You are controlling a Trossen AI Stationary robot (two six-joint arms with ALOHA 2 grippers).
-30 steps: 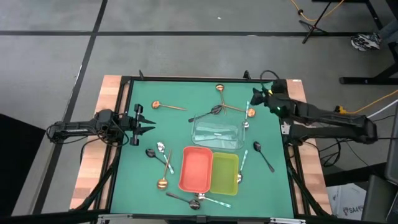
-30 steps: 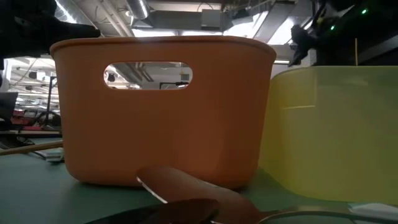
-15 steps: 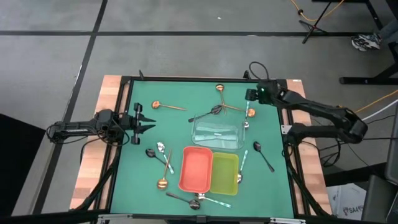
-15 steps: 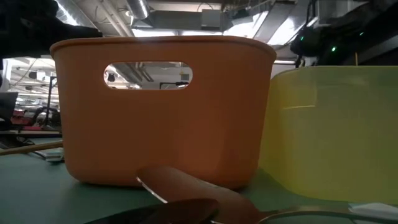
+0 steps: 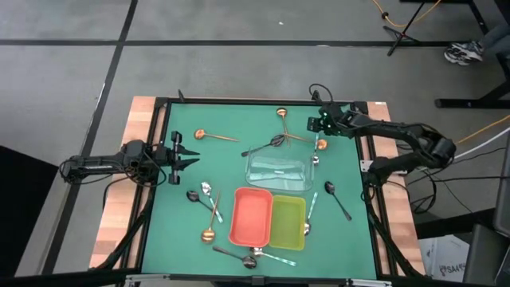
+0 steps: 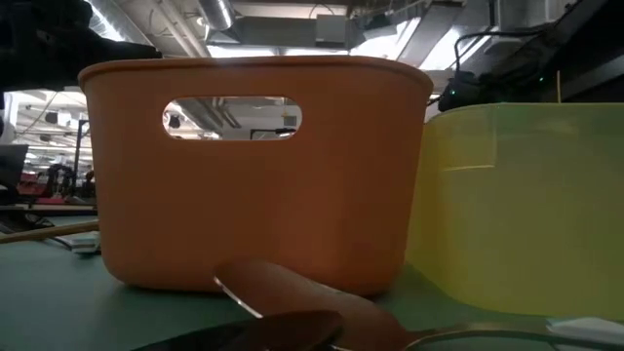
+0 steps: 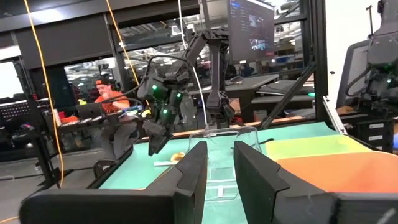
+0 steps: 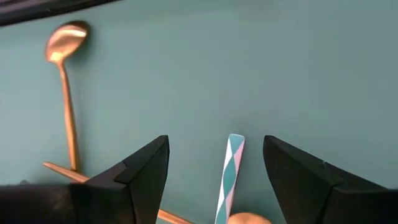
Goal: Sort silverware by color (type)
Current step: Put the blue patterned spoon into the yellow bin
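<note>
The right gripper (image 5: 312, 125) hangs over the far right part of the green table (image 5: 183, 231), its fingers (image 8: 144, 171) spread wide and empty; between them, lower down, lies a slim utensil with a teal-and-white patterned handle (image 8: 231, 165), and a copper-gold spoon (image 8: 65, 43) lies off to one side with its bowl toward the far edge. The left gripper (image 5: 191, 157) waits at the left edge of the table, level with the clear tray, its fingers (image 7: 194, 171) held a little apart with nothing between them. The silverware is scattered over the table: a copper spoon (image 5: 213, 136) near the far left corner, a cluster of copper and dark pieces (image 5: 288, 137) at the far edge just beyond the clear tray (image 5: 277, 170), a black spoon (image 5: 336, 198) toward the right edge, and silver, black and copper spoons (image 5: 207, 203) left of the red tray (image 5: 252, 217). More pieces (image 5: 253, 257) lie along the near edge in front of the red tray and the yellow-green tray (image 5: 288, 222), which stand side by side and touching. Nothing can be made out inside the red or yellow-green tray; whether the clear tray holds anything cannot be told. In the low view a silver spoon bowl (image 6: 283, 288) lies just before the red tray's wall.
</note>
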